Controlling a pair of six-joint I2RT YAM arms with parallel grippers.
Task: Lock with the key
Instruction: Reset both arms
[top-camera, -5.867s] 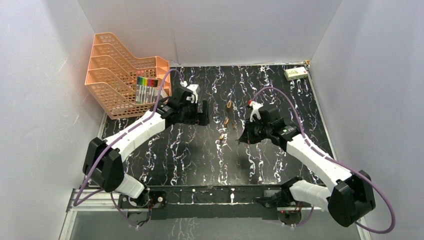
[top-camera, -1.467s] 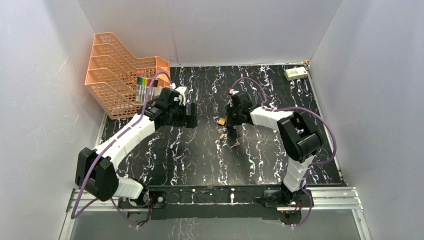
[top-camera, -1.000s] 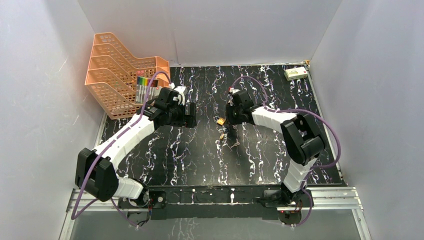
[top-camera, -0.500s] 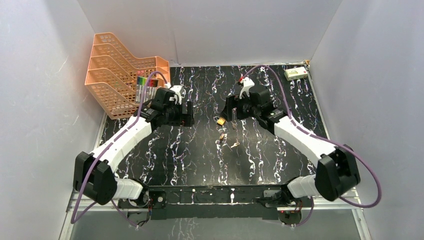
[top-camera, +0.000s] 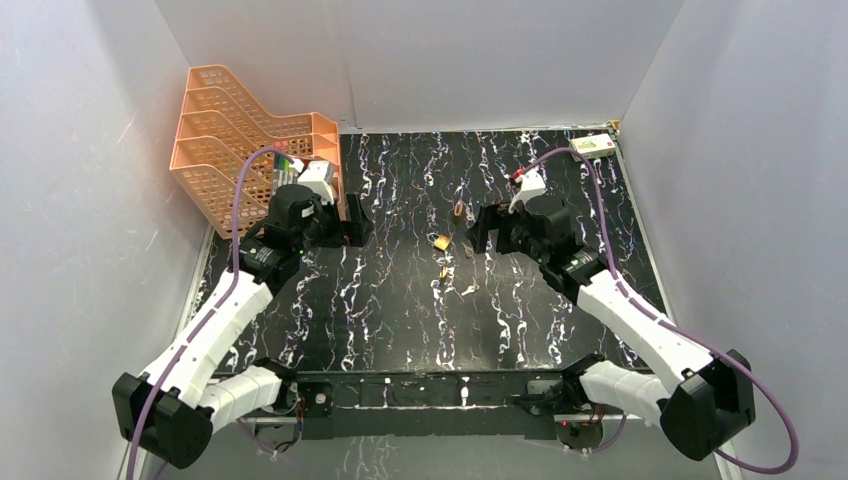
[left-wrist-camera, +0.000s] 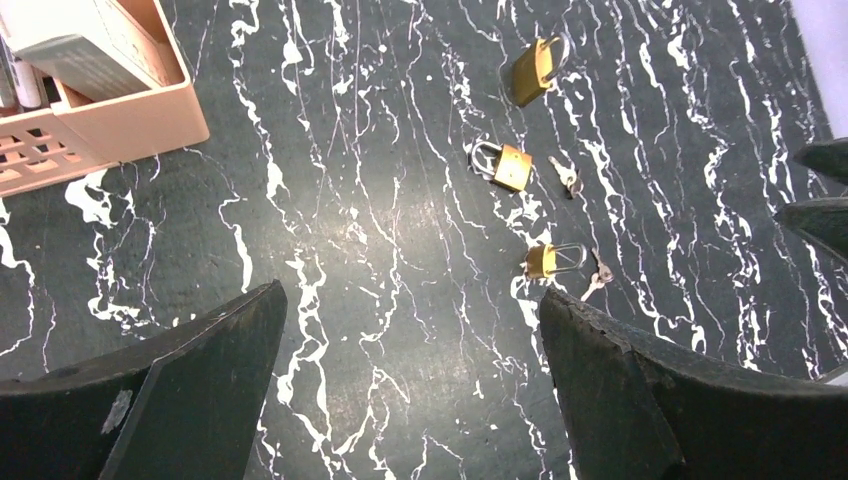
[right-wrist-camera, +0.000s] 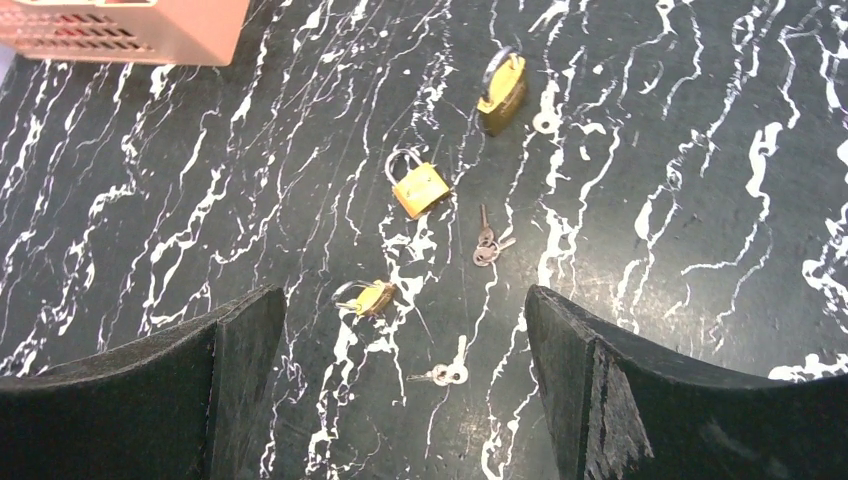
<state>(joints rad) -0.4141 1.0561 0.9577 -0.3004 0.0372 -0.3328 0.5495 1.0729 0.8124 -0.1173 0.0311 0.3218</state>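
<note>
Your right gripper (top-camera: 484, 230) has just let go and backed off. It and the left gripper (top-camera: 355, 222) both hang wide open, empty. The middle padlock (right-wrist-camera: 420, 187) lies between them, a key (right-wrist-camera: 487, 245) just beside it, so I'd guess you're regrasping next.

From above, you can't tell whether the middle padlock (top-camera: 441, 242) is latched; the key (top-camera: 468, 290) is a speck. Your left wrist view crops the orange tray (left-wrist-camera: 130, 120).
</note>
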